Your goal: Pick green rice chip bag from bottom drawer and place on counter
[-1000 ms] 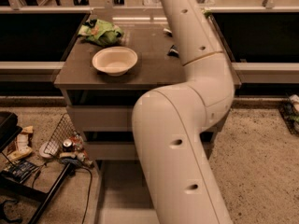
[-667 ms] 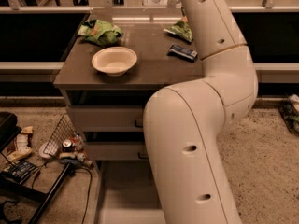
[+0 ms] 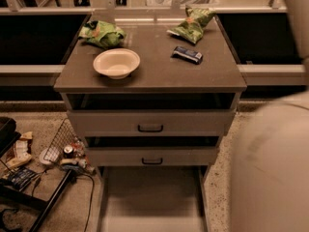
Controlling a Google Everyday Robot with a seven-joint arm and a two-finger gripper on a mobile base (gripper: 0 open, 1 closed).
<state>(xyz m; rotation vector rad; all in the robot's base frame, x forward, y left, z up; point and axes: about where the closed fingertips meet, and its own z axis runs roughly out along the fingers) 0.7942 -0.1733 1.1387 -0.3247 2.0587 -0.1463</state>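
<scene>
The green rice chip bag point(image 3: 101, 34) lies on the counter point(image 3: 159, 74) at its back left, bright green and crumpled. The bottom drawer point(image 3: 152, 197) is pulled out below the cabinet, and the part of its flat floor that shows is bare. My gripper is out of view. Only my white arm point(image 3: 273, 168) shows, blurred, filling the right edge and lower right of the camera view, beside the cabinet.
A cream bowl point(image 3: 116, 62), a dark blue packet point(image 3: 187, 54) and a duller olive-green bag point(image 3: 193, 24) lie on the counter. Two drawer fronts with black handles point(image 3: 150, 128) sit above the bottom drawer. A wire basket and clutter point(image 3: 63, 151) lie on the floor at left.
My arm has swung to the right, off the middle of the view. The counter, the drawer fronts and the bottom drawer now show clear of my arm.
</scene>
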